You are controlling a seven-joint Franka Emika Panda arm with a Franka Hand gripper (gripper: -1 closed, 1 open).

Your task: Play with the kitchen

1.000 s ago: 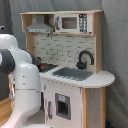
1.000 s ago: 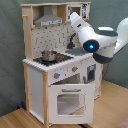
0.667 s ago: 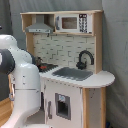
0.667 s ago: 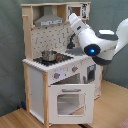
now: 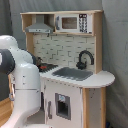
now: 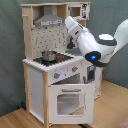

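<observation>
Grey curtain behind; wood tabletop below. Kitchen point(image 5: 75, 70) point(image 6: 55, 65) stands upright against curtain. Arm point(image 6: 92, 42) reaches over counter toward backsplash in second exterior view; gripper hidden, state cannot be told. Pot point(image 6: 48, 54) on stovetop point(image 6: 55, 58). Faucet point(image 5: 85, 58) beside sink point(image 5: 72, 74).

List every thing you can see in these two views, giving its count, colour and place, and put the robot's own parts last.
kitchen: one, light wood and white, centre of both exterior views
hood: one, grey, upper part
microwave: one, white, top shelf
faucet: one, black, behind the sink
sink: one, grey, in the counter
pot: one, metal, on the stovetop
oven door: one, white, windowed, lower front
robot arm: one, white, reaching over the counter; gripper hidden
</observation>
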